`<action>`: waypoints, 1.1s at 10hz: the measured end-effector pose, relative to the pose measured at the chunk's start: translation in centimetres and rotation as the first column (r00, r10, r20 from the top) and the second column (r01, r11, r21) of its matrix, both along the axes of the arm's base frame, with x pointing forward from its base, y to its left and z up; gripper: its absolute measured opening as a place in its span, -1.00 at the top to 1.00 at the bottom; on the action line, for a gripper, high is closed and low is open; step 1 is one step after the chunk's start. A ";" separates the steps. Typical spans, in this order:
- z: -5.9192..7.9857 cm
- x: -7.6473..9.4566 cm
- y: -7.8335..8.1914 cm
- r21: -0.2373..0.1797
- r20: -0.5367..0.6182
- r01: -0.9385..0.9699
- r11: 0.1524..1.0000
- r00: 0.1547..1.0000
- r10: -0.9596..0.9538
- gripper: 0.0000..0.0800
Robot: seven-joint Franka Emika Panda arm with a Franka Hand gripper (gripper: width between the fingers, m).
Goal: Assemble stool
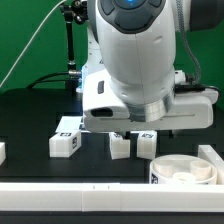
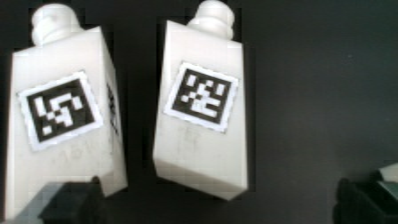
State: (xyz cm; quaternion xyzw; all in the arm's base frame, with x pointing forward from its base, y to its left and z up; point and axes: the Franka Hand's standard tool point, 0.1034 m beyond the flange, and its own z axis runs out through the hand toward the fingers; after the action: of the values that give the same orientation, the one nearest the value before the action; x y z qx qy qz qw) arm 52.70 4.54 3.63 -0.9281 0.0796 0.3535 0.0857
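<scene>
Nearest the exterior camera runs a white border rail [image 1: 60, 190]. Just behind it, on the exterior view's right, the ring-shaped seat [image 1: 185, 172] lies flat on the black desk [image 1: 30, 125]. Farther back a pair of legs [image 1: 121, 146] lies side by side under the arm [image 1: 130, 50], and a lone leg [image 1: 68, 138] lies apart toward the exterior view's left.

The wrist view shows the pair close up: the centred leg [image 2: 205, 110] and the neighbour leg [image 2: 63, 110]. Both lie on their sides with tags up, their long axes nearly parallel and their round pegs pointing the same way, away from the fingers. The claw [image 2: 228, 198] hangs spread wide over their blunt ends, pinching nothing.

This looks like the approach to picking up a leg; none seems fitted to the seat. The next move likely calls for lowering across the centred leg's long axis, with one finger entering the narrow gap so the neighbour leg isn't caught.
</scene>
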 end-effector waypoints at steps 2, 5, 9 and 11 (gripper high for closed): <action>-0.9 -0.6 0.4 -0.030 -0.030 0.027 0.999 0.999 -0.028 -0.62; -1.0 -0.6 0.4 -0.031 -0.029 0.028 0.999 0.999 -0.029 -0.62; -1.8 -1.2 -0.1 -0.057 -0.055 0.059 0.997 0.997 -0.062 -0.62; -2.1 -1.3 -0.2 -0.059 -0.051 0.061 0.996 0.997 -0.064 -0.62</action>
State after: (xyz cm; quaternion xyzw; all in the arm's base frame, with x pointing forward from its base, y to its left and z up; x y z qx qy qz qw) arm 51.38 4.37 1.52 -0.9176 0.1208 0.3725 0.0681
